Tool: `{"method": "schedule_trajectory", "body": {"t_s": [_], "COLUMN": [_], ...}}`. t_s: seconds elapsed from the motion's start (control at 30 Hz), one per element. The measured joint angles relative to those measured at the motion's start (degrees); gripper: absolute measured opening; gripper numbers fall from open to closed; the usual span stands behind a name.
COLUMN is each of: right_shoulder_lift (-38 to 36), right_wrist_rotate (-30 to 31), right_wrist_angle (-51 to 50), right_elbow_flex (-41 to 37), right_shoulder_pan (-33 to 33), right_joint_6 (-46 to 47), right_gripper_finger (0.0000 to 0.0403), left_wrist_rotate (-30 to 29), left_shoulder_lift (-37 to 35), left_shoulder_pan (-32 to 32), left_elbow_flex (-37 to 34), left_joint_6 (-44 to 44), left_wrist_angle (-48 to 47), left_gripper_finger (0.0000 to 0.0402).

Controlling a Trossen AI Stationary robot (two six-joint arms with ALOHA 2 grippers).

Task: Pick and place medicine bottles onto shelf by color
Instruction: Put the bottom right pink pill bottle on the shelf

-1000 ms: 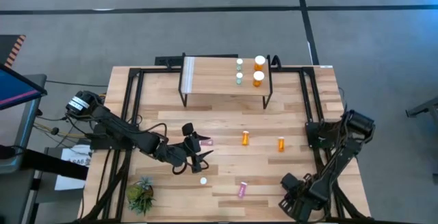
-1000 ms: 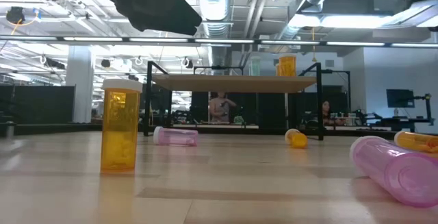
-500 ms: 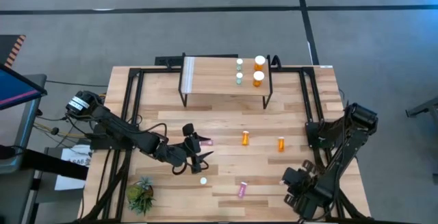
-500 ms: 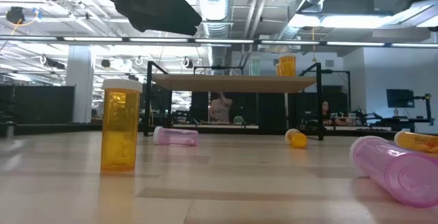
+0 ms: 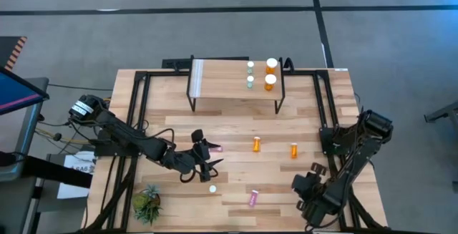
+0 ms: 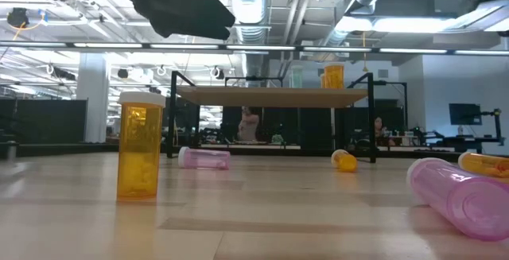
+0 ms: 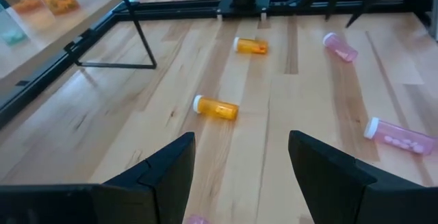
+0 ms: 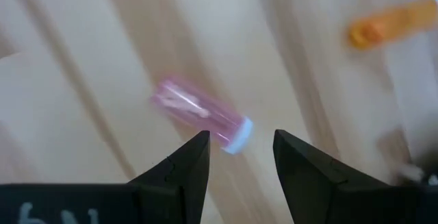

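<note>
The worktop was pale striped wood under black arms. On the light-wood shelf stood two orange bottles and two teal ones, all white-capped; below it lay orange and pink bottles
</note>
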Motion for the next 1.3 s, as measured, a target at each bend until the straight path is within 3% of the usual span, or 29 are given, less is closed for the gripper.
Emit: {"method": "schedule_trajectory", "body": {"t_s": [0.2,0.43,0.67,1.0,1.3], "right_shoulder_lift": [-0.8,-8.7,-14.4,-14.6,-12.0], "right_wrist_rotate": [-0.8,6.2,7.3,7.5,11.6], "right_wrist_angle": [-3.4,12.3,12.9,30.7,36.2], "right_elbow_flex": [-0.3,-10.1,-15.7,-24.6,-26.0], "right_shoulder_pan": [1.7,6.5,8.4,8.3,6.2], "right_joint_6": [14.6,27.0,41.0,43.8,41.9], "right_gripper_finger": [0.0184,0.017,0.0158,0.0164,0.0166], "left_wrist_rotate": [1.4,1.4,1.4,3.6,8.7], "left_shoulder_lift": [0.0,0.0,0.0,0.0,0.0], "left_shoulder_pan": [0.0,0.0,0.0,0.0,-0.3], "left_elbow_flex": [0.0,0.0,0.0,0.0,0.0], "left_joint_6": [0.0,0.0,0.3,0.0,0.0], "left_wrist_angle": [0.8,0.8,0.8,2.1,6.1], "left_gripper_finger": [0.0224,0.0224,0.0224,0.0224,0.0224]}}
